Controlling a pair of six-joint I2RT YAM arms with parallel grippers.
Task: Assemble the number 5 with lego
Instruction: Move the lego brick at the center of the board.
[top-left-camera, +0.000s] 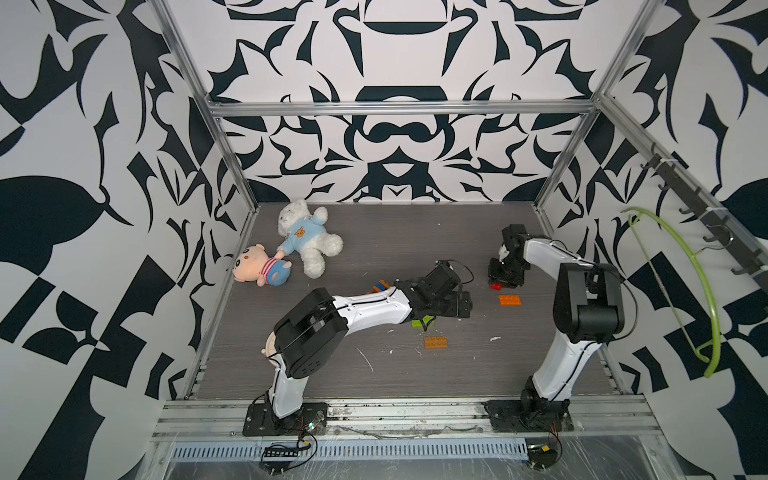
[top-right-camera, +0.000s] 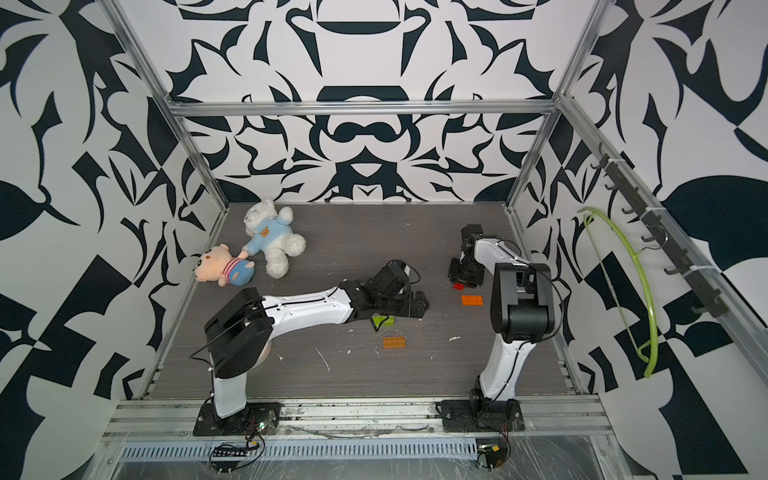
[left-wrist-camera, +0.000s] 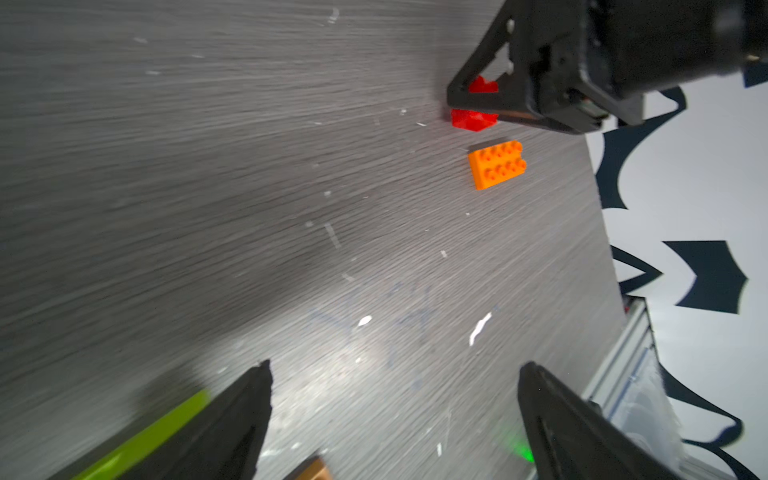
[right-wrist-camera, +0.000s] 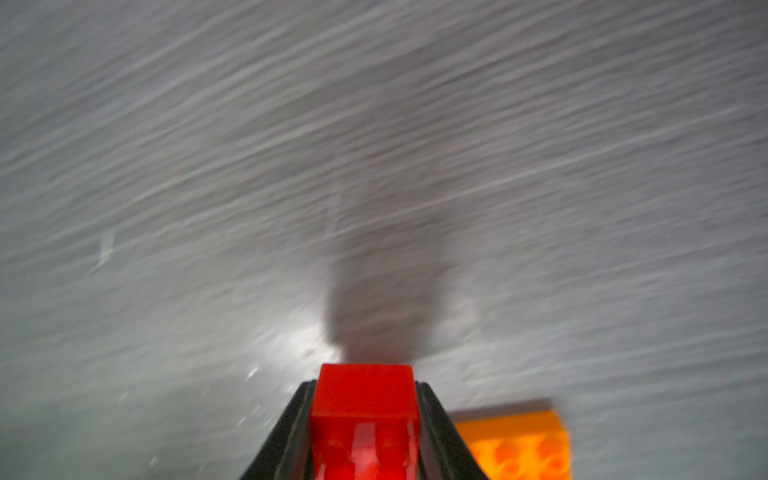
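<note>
Bricks on the desk (top-left-camera: 374, 249): two orange bricks (top-left-camera: 510, 300) (top-left-camera: 436, 342), one lime brick (top-left-camera: 422, 322), one red brick (right-wrist-camera: 365, 390), plus a half-hidden blue-orange piece (top-left-camera: 380, 286). The right pincer (top-left-camera: 498, 283) pinches the red brick; the left pincer (left-wrist-camera: 397, 368) stands spread, empty.

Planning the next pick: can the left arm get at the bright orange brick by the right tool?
Probably yes. The left tool is open and the table between it and the bright orange brick looks bare. The right tool, shut on the red brick, sits close beside it, so expect crowding.
</note>
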